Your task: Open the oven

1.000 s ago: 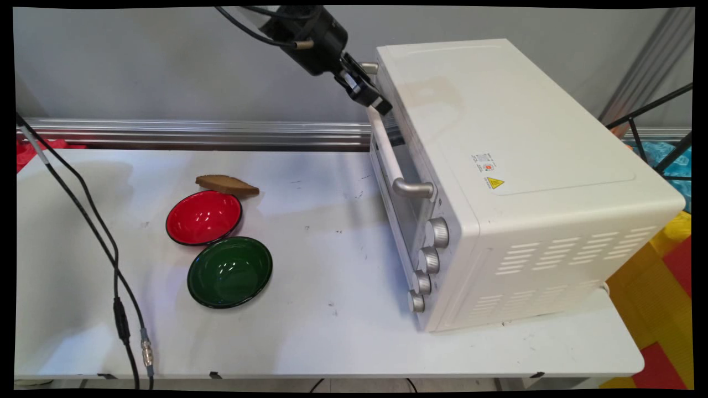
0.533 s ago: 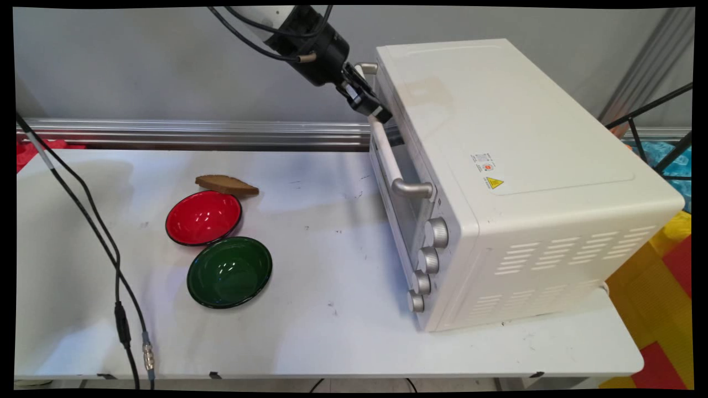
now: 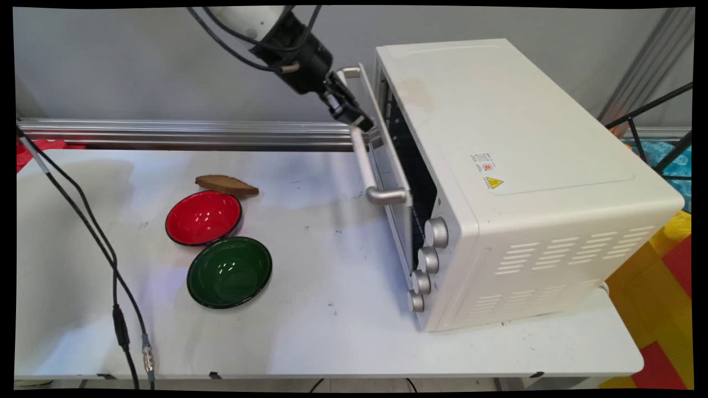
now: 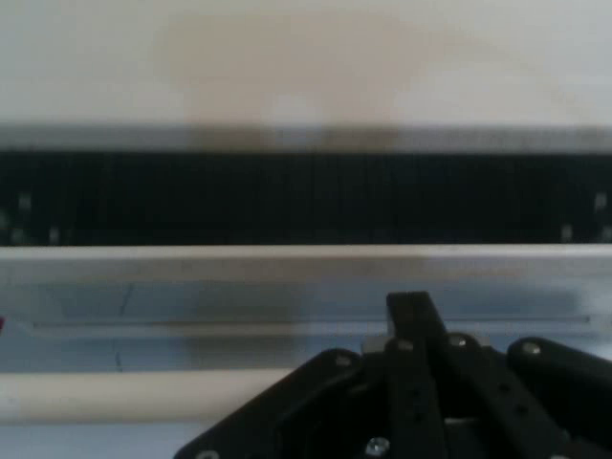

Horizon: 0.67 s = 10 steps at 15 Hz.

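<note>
- The white table (image 3: 332, 331) fills the lower two thirds of the main view; a grey wall (image 3: 138, 61) with a horizontal aluminium rail (image 3: 193, 132) runs behind it.
- A large white toaster oven with four silver knobs (image 3: 525, 182) stands on the right half of the table. Its glass door (image 3: 395, 160) is tilted partly open at the top, exposing a dark gap.
- A red round bowl (image 3: 203, 217) sits left of centre, touching a green round bowl (image 3: 229, 271) just below it. A brown slice of bread (image 3: 227, 184) lies just above the red bowl.
- Black cables (image 3: 83, 221) hang at the left edge.
- The black two-finger gripper (image 3: 357, 122) enters from the upper centre and is shut, with its fingertips at the cream bar handle (image 3: 362, 160) (image 4: 124, 397) of the door, near its upper end.
</note>
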{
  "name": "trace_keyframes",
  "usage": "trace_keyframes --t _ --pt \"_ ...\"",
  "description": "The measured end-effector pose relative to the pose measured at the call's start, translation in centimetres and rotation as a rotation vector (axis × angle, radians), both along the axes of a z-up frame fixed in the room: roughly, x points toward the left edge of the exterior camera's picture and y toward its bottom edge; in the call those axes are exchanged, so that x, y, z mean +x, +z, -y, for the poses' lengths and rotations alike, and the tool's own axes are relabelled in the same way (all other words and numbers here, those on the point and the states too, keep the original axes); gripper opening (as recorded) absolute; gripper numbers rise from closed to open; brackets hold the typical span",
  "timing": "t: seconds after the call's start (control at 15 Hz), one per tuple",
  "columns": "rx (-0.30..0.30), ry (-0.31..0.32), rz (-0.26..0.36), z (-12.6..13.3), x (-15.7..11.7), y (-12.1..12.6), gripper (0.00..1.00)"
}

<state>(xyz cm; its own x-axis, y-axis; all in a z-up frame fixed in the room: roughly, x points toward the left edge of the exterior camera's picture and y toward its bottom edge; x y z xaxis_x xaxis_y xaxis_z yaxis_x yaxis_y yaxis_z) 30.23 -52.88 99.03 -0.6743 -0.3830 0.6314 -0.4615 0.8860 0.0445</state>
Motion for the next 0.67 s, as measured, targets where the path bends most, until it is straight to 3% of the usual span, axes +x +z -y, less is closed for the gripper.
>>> trace_keyframes --t 0.67 --pt "0.021 -0.007 0.058 -1.5 4.6 -1.9 0.0"
